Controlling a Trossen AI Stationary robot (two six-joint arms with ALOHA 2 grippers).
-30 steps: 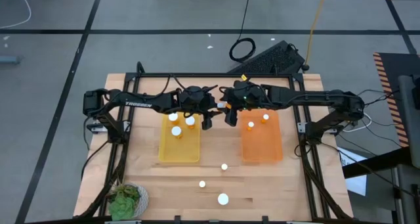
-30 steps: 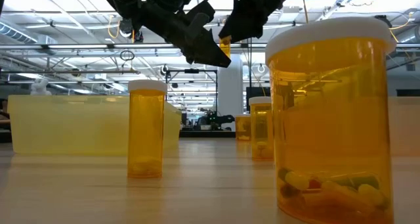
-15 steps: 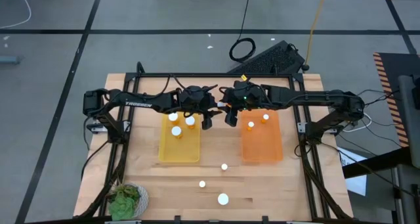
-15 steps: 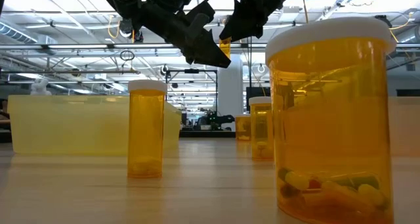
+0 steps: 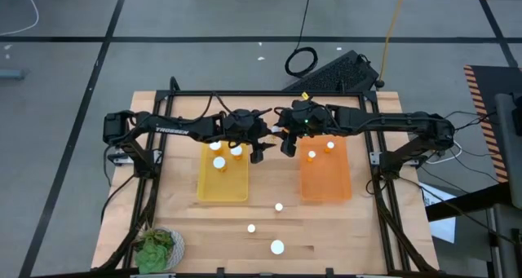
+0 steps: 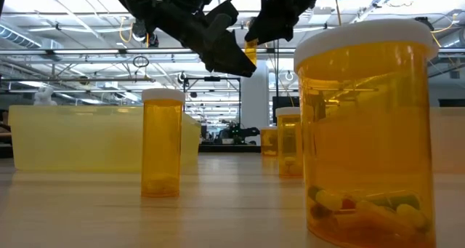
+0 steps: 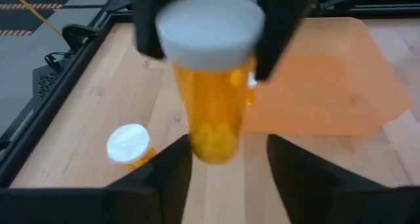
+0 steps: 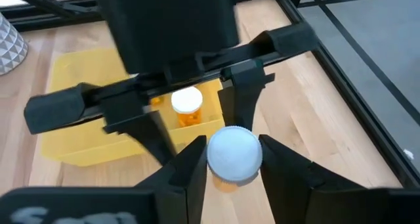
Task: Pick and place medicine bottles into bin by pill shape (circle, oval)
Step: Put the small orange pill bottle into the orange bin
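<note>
Held bottle (image 8: 234, 154) sits mid-air at frame centre in the high view, in the gap between the yellow tray (image 5: 223, 180) and orange tray (image 5: 325, 178), white cap up. Right tool (image 8: 233, 159) is closed on it just under the cap. Left tool (image 7: 230, 159) faces it from the other side with its fingers (image 7: 164, 178) spread wide, bottle's lower end between them but not gripped, as far as the left wrist view shows. Round pills visible at the bottle's bottom there.

Step, my read: mid-air handover or inspection between arms, sorting not yet finished. Next move calls for one tool to own the bottle outright: either left closes and right lets go, or right carries it over a tray and releases low. Which tray takes circles I can't tell.

Contents:
- yellow tray: three bottles, clustered at its upper end.
- orange tray: two bottles, upper end.
- surface (image 5: 179, 221): three loose bottles (image 5: 277, 247) below the trays, lower centre of the high view; nearest one in the low view holds oval capsules.
</note>
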